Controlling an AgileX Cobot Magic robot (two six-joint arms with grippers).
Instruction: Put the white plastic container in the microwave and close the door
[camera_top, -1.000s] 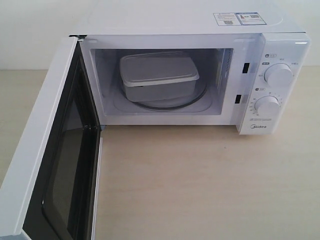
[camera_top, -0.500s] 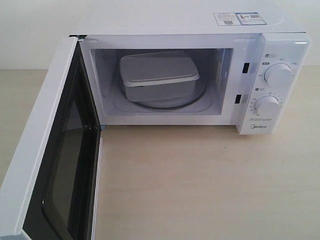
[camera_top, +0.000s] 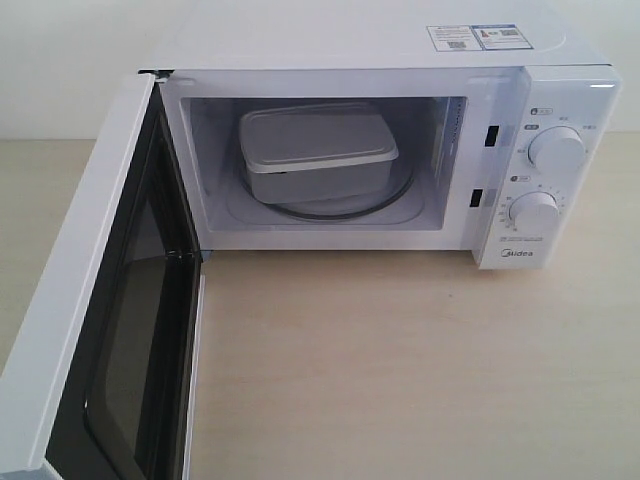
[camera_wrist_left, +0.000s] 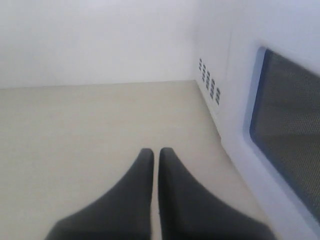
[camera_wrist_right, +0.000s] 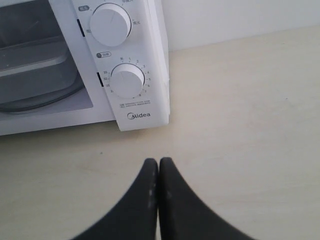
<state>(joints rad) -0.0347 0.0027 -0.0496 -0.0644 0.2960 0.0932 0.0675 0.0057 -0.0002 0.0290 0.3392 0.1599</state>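
Observation:
The white plastic container (camera_top: 315, 150) sits lidded on the glass turntable inside the white microwave (camera_top: 560, 100). The door (camera_top: 110, 300) stands swung wide open toward the front left, its dark window facing inward. Neither gripper shows in the exterior view. In the left wrist view my left gripper (camera_wrist_left: 156, 152) is shut with nothing in it, hovering over the table just outside the door (camera_wrist_left: 280, 130). My right gripper (camera_wrist_right: 158, 162) is shut and empty over the table in front of the microwave's dials (camera_wrist_right: 127, 80); part of the container (camera_wrist_right: 35, 75) shows through the opening.
A light wooden table (camera_top: 400, 370) stretches in front of the microwave. A white wall stands behind it. Sticker labels (camera_top: 475, 37) lie on the microwave's top. Vent holes (camera_wrist_left: 209, 82) mark the microwave's side beyond the door.

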